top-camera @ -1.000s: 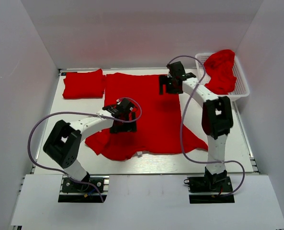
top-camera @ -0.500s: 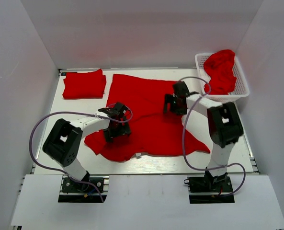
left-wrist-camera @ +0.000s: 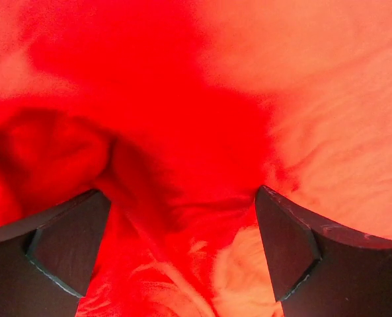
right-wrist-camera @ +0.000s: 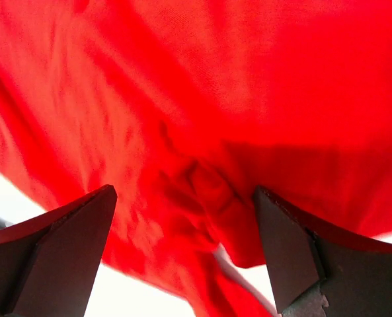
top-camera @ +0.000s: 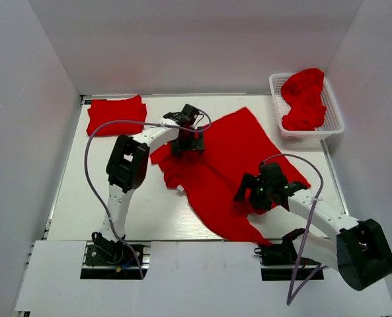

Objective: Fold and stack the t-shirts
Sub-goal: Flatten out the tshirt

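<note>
One red t-shirt (top-camera: 232, 168) lies crumpled and askew across the middle of the table, running from the back centre to the near right. My left gripper (top-camera: 185, 144) is open over its bunched far-left edge; the left wrist view shows its jaws (left-wrist-camera: 179, 198) wide apart with wrinkled cloth (left-wrist-camera: 182, 119) between them. My right gripper (top-camera: 245, 195) is open over the shirt's near part; the right wrist view shows its jaws (right-wrist-camera: 182, 191) wide apart above a cloth fold (right-wrist-camera: 202, 178). A folded t-shirt (top-camera: 116, 115) lies at the back left. Another t-shirt (top-camera: 304, 98) is heaped in the basket.
The white lattice basket (top-camera: 334, 122) stands at the back right corner. White walls close in the table (top-camera: 90, 188) on the left, back and right. The left arm's cable loops over the left half of the table.
Both arms swung far: the left gripper went to the back centre, the right gripper to the near right. The spread shirt is now turned diagonal and bunched up.
</note>
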